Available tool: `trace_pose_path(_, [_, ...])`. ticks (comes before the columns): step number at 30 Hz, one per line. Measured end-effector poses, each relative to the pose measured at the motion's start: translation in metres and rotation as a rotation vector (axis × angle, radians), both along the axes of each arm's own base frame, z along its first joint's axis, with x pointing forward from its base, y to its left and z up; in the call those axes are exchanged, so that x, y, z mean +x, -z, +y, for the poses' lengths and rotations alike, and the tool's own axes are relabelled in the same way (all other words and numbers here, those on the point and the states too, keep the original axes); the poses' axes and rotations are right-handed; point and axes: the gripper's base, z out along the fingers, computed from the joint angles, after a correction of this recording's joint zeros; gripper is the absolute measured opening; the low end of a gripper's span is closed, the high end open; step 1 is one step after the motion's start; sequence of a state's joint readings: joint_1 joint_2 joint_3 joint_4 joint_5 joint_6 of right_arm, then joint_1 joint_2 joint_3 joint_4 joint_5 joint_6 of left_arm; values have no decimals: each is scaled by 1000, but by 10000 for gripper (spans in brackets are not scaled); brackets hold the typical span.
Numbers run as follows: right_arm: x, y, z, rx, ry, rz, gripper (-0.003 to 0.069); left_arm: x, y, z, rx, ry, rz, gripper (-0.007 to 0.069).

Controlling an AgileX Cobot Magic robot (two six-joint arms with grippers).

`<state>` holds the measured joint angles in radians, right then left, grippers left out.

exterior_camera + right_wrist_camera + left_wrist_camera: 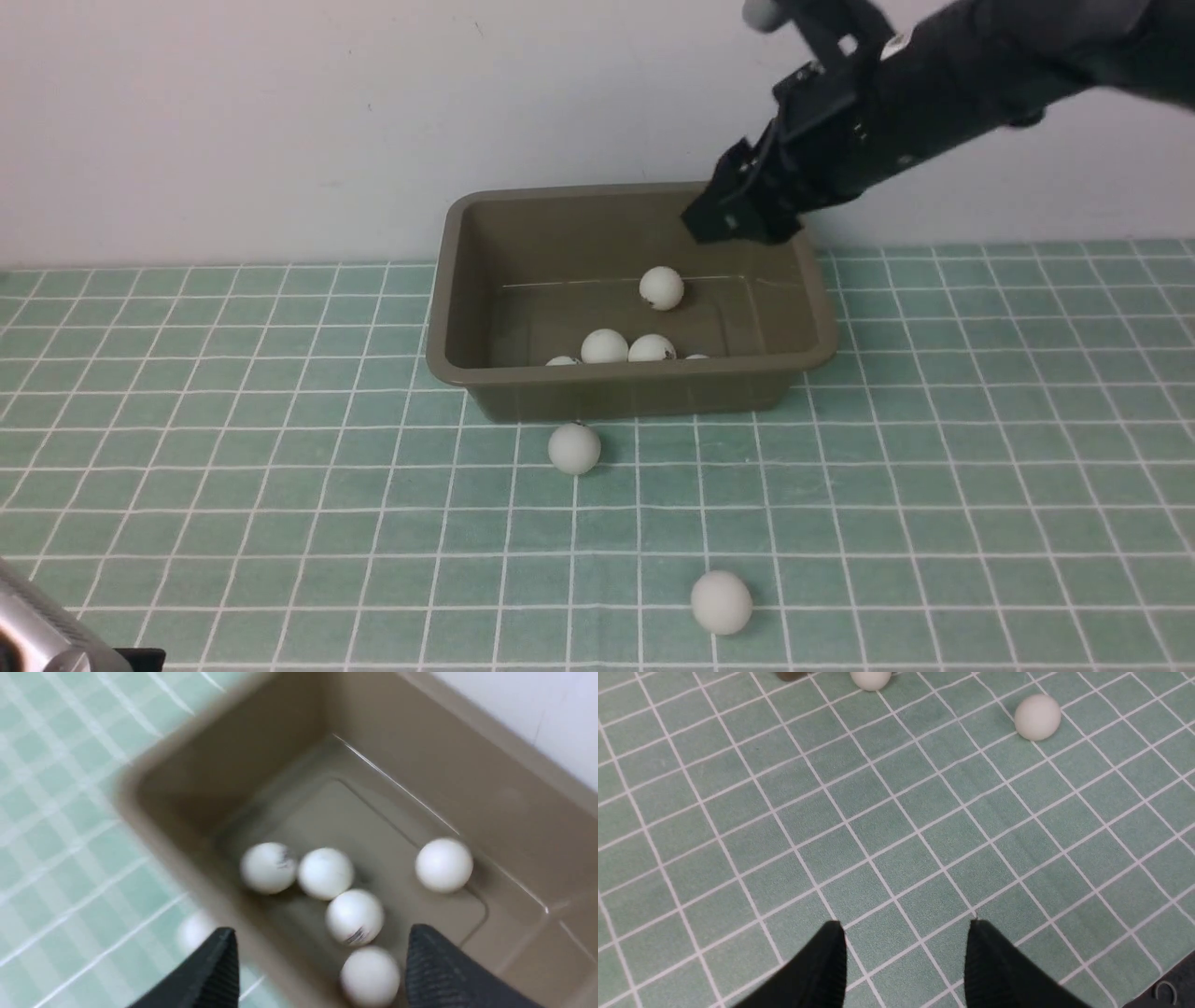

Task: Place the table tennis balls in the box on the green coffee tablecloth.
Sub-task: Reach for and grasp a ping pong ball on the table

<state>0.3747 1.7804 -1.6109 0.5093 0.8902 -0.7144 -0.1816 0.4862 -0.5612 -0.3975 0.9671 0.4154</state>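
Front view: box (635, 397) beneath right tool (738, 222)

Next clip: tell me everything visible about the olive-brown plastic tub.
The olive-brown rectangular plastic box has rounded corners, a flared rim and sloping, slightly glossy walls. It stands upright and open on the pale green checked tablecloth. Five white table tennis balls are inside, four clustered by the near wall and one apart. The right claw hangs open over its far right corner.
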Motion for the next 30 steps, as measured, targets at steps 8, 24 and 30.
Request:
trace_pose_path(8, [-51,-29,-27,-153,49,222,311,0,0,0,-1,0,1,320])
trace_pose_path(24, [-106,78,25,-240,62,289,236,0,0,0,1,0,1,320])
trace_pose_path(30, [-119,94,54,-326,44,236,251,0,0,0,1,0,1,320])
